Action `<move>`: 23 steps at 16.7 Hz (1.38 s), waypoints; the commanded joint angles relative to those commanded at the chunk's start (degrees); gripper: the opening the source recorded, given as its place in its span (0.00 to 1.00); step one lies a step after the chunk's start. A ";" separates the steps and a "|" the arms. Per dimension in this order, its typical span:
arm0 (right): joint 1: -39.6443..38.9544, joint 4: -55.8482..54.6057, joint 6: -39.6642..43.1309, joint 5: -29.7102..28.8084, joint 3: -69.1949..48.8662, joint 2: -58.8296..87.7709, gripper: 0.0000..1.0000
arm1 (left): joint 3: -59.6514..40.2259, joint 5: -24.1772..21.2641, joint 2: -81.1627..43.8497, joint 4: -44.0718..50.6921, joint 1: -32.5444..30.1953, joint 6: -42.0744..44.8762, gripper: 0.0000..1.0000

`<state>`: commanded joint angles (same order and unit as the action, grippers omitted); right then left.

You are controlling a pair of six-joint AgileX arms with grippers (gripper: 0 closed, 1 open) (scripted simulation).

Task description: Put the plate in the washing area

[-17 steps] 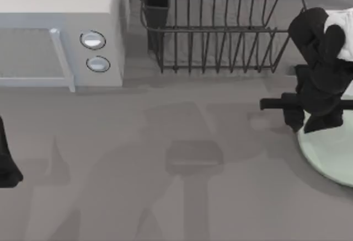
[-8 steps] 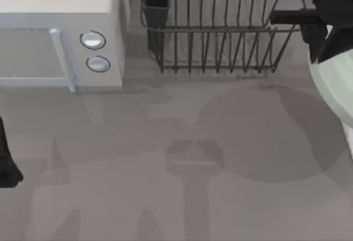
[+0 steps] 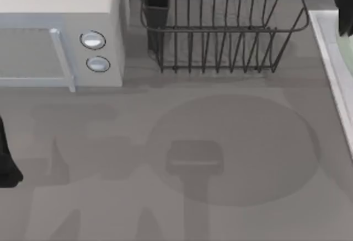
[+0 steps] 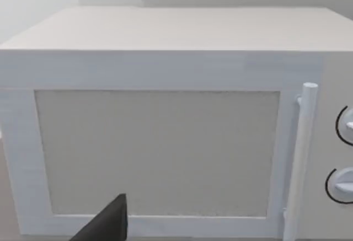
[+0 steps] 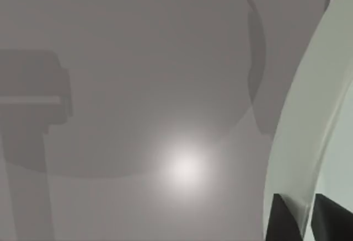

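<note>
The right claw (image 5: pixel 298 219) pinches the glossy, rigid, likely slippery plate (image 5: pixel 300 142) by its thin rim above the table (image 3: pixel 182 197); the left claw's state is unclear.

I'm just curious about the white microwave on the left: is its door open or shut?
Shut. The microwave door lies flush with its front in the left wrist view, its handle upright beside the knobs.

No readable text, label, brand, number or sign is showing anywhere. The white box-shaped microwave (image 4: pixel 165 136) is presenting a plain door and two round unmarked dials (image 3: pixel 92 40), and the dark wire dish rack (image 3: pixel 220 31) is carrying no lettering.
</note>
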<state>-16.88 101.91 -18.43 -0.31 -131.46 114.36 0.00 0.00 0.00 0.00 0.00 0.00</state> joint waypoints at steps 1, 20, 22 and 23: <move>0.00 0.00 0.00 0.00 0.00 0.00 0.00 | 0.00 0.00 0.00 0.00 0.00 0.00 1.00; 21.60 -1.12 21.74 -0.22 -34.82 40.96 0.00 | 0.00 0.00 0.00 0.00 0.00 0.00 1.00; 21.60 -1.12 21.74 -0.22 -34.82 40.96 0.00 | 0.00 0.00 0.00 0.00 0.00 0.00 1.00; 21.60 -1.12 21.74 -0.22 -34.82 40.96 0.00 | 0.00 0.00 0.00 0.00 0.00 0.00 1.00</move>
<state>4.72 100.78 3.31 -0.53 -166.28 155.32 0.00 0.00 0.00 0.00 0.00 0.00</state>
